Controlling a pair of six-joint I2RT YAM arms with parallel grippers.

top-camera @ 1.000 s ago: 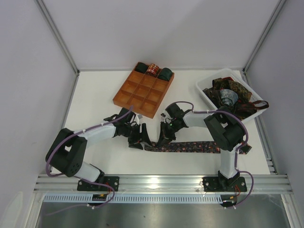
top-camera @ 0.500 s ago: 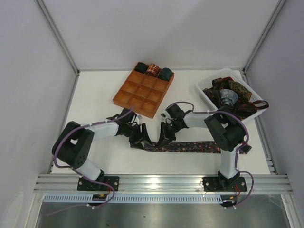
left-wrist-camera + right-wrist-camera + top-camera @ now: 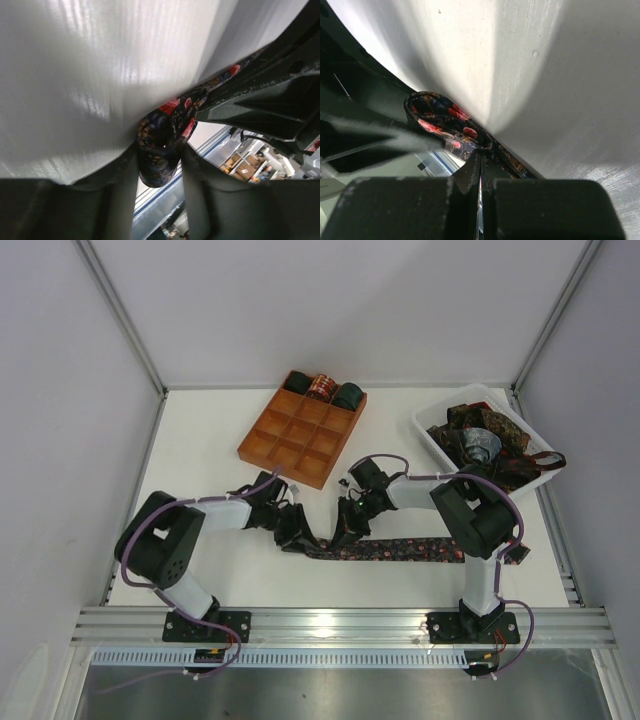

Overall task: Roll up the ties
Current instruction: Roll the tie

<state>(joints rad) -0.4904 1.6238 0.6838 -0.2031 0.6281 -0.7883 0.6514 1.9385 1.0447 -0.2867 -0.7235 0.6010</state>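
At the left, our left pincer [image 3: 293,531] hangs low over the table [image 3: 200,470]. In its wrist view its fingers [image 3: 117,195] sit against both sides of the small coil [image 3: 159,150] at the end of the patterned tie [image 3: 400,548], so we read it as lightly grasping the coil, not released. The tie is thin, soft, light cloth with a smooth face. We judge that it will slump and unwind once nothing pins it, and that the turns will skew if the strip is not fed straight. The place to take hold is across the coil's flat sides, with the loose strip kept flat just beside it. Just right of the left pincer, the right pincer [image 3: 344,532] is clenched tight, its tips down on the strip next to the coil; whether a fold of cloth is nipped between them we cannot tell. From the right pincer the rest of the tie runs flat on the table away to the right. Beyond the left pincer, well apart, lies the gridded tray [image 3: 290,440] with three rolled ties [image 3: 320,387] in its far row. Beyond and right of the right pincer stands the white bin [image 3: 422,435], heaped with loose ties [image 3: 505,425]. Neither blocks the roll; what crowds us is the two pincers themselves, close together over the coil.
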